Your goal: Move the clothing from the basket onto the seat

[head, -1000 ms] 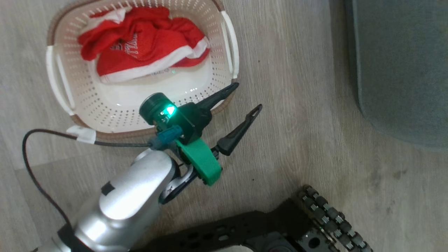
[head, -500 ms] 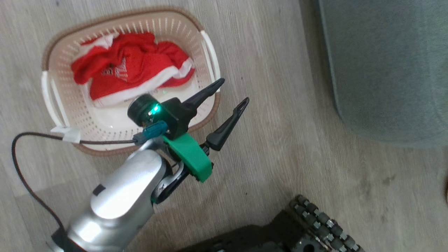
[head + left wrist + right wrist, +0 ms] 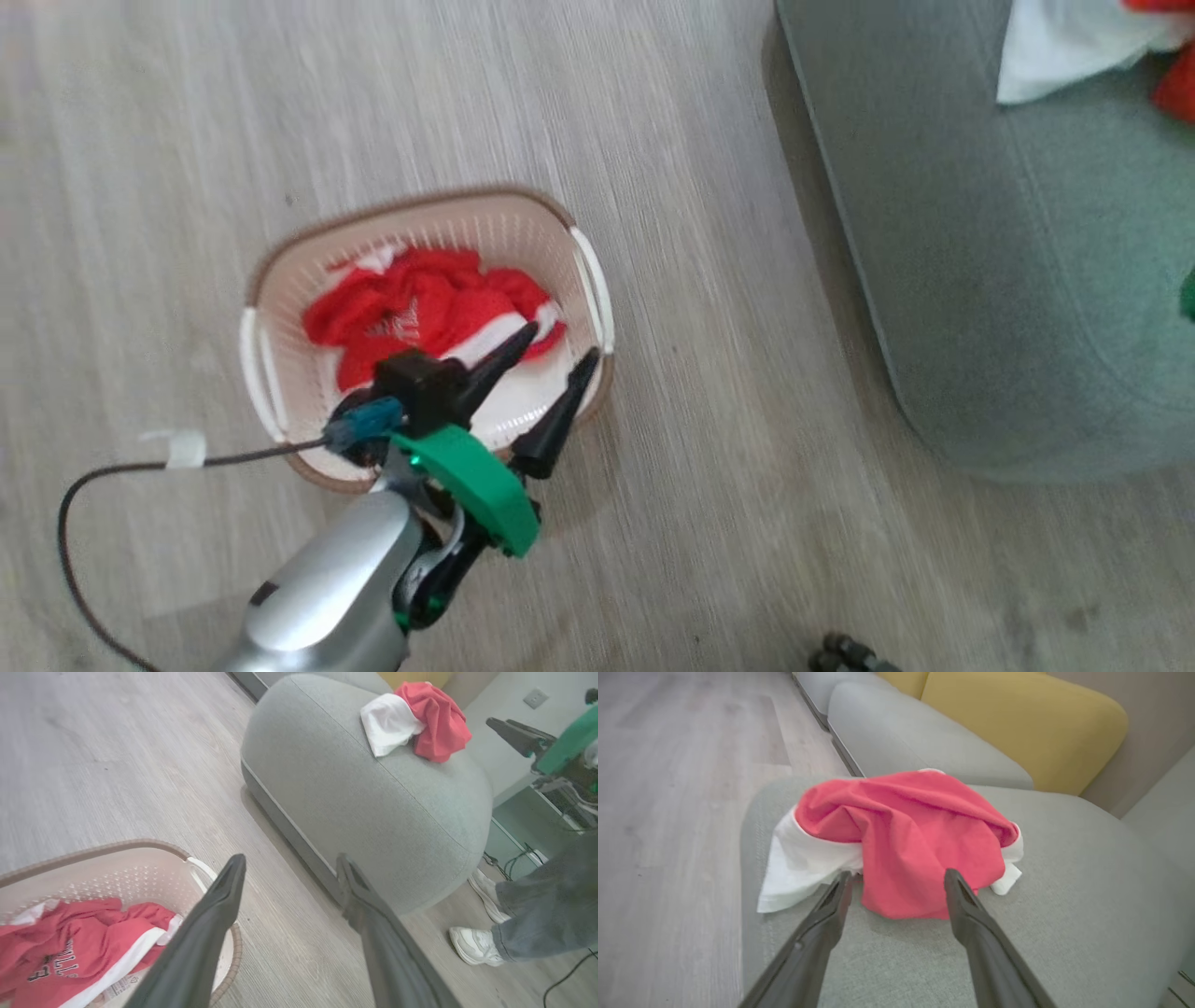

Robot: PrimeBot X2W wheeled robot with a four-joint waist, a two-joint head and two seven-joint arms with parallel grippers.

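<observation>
Red-and-white clothing (image 3: 420, 313), crumpled, in cream perforated basket (image 3: 285, 392) on floor (image 3: 700, 140); second garment (image 3: 915, 835) on grey-green seat (image 3: 980, 280), 2 o'clock from basket. Left end effector (image 3: 562, 340): spread wide, empty, over basket's 5 o'clock rim. Right end effector (image 3: 897, 875): spread wide, empty, at second garment's near edge.

**Silver arm, green bracket, dark fingers**

The forearm (image 3: 317, 588) of the left arm is a smooth silver shell with a small black rectangle on it. Ahead of it sits a bright green curved bracket (image 3: 467, 485). Just above the bracket is a black boxy camera block (image 3: 420, 387). A blue plug (image 3: 364, 425) beside the bracket feeds a thin dark cable (image 3: 252, 454) that carries a white tape tag (image 3: 184, 448). Beyond the bracket, the left gripper (image 3: 562, 341) has two long, tapering black fingers (image 3: 557, 411). The right gripper (image 3: 899, 876) has the same dark, pointed shape.
</observation>
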